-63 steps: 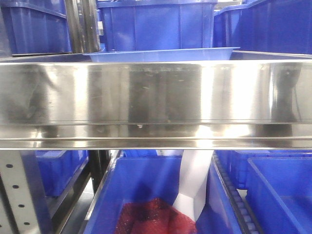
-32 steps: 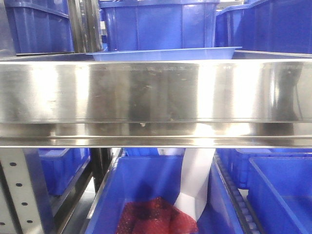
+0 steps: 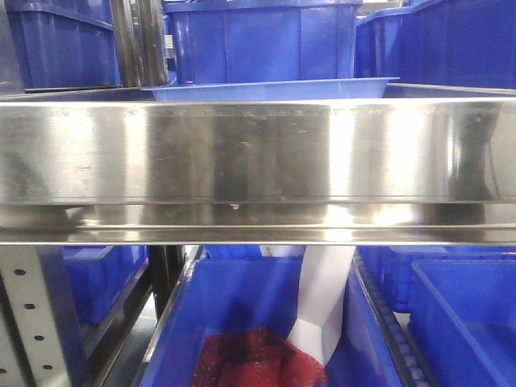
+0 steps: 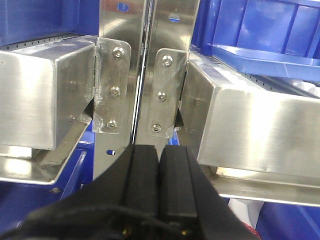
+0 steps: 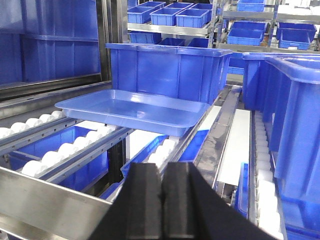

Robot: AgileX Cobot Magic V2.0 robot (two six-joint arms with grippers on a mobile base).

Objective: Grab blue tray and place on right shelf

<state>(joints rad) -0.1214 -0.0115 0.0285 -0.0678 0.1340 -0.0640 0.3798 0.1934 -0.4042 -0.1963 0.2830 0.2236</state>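
The blue tray (image 5: 132, 110) lies flat on the white roller rails of the right shelf (image 5: 50, 197), just in front of a deep blue bin. My right gripper (image 5: 162, 167) is shut and empty, low and short of the tray's near edge. In the front view only the blue tray's rim (image 3: 274, 89) shows above the right shelf's broad steel lip (image 3: 258, 161). My left gripper (image 4: 160, 150) is shut on nothing and faces the upright posts. From there the blue tray (image 4: 265, 57) sits up and to the right, above the right shelf's beam (image 4: 250, 125).
Deep dark-blue bins (image 5: 165, 70) stand behind and right of the tray, and more (image 3: 258, 40) fill the back. Below the lip a bin holds red mesh (image 3: 258, 359). Roller tracks (image 5: 50, 155) run on the left. Bolted posts (image 4: 145, 50) and a perforated upright (image 3: 32, 314) stand close.
The front view has shifted slightly since a second ago, so the tray's rim sits a little further right. My left gripper has moved down and turned.
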